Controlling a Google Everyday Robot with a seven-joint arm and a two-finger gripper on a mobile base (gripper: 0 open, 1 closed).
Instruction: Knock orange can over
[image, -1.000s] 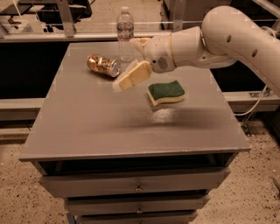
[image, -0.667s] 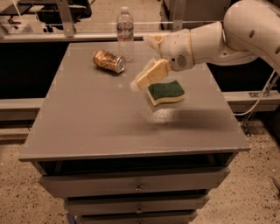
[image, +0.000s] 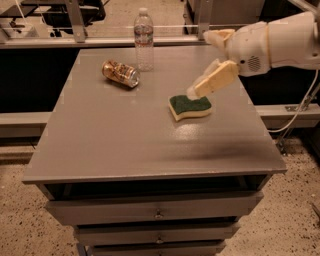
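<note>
The orange can (image: 120, 73) lies on its side just left of the water bottle (image: 143, 37) — knocked over, I judge — while the gripper (image: 200, 65), fingers apart and empty, has withdrawn to the bottle's right.

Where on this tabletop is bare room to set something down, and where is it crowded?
Free: table front half, sponge to edge, and the left strip beside the orange can. Crowded: the back, with can, water bottle, and the gripper above the sponge.
</note>
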